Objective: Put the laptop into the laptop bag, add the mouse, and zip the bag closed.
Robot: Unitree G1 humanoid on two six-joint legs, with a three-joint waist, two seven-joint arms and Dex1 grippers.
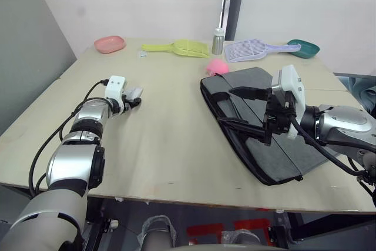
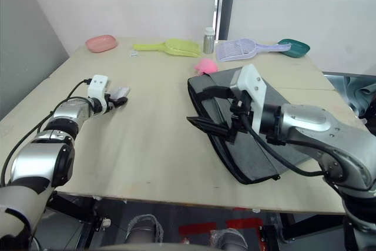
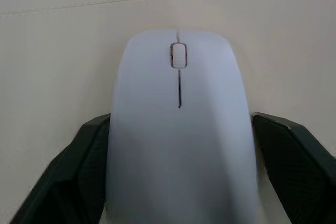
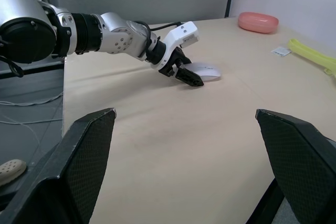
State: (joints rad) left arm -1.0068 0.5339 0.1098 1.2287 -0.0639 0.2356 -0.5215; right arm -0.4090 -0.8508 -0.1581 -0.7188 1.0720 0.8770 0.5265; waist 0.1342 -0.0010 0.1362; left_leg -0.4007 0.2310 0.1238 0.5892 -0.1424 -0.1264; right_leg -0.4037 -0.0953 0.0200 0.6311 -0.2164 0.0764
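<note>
While the left pincer (image 1: 134, 94) sits low on the surface (image 1: 170, 139) on the robot's left side, its two black fingers (image 3: 79, 171) flank the mouse (image 3: 181, 129), one on each side and touching or very nearly touching its flanks; mouse is flat on the surface, scroll wheel end pointing away from the wrist. Whether the grip is actually tight, cannot tell, but the fingers are closed down to mouse width. In the right wrist view the same mouse (image 4: 203, 72) shows white against the tan top with the left pincer's fingers at its near end. Right pincer (image 1: 249, 110) is spread wide, fingers well apart, hovering over the near-left part of the laptop bag (image 1: 276, 145), holding nothing; upper finger is over the bag's flap, lower finger near its black edging. Laptop bag lies flat on the robot's right side of the surface, black strap handles toward the middle, well apart from the mouse. Laptop cannot be made out. Just beyond the bag's far-left corner sits a pink plush toy (image 1: 217, 66). Along the far edge: pink dish (image 1: 110, 44), yellow scoop (image 1: 179, 47), small metal bottle (image 1: 218, 41), lilac slotted scoop (image 1: 252, 50), teal bowl (image 1: 304, 48).
</note>
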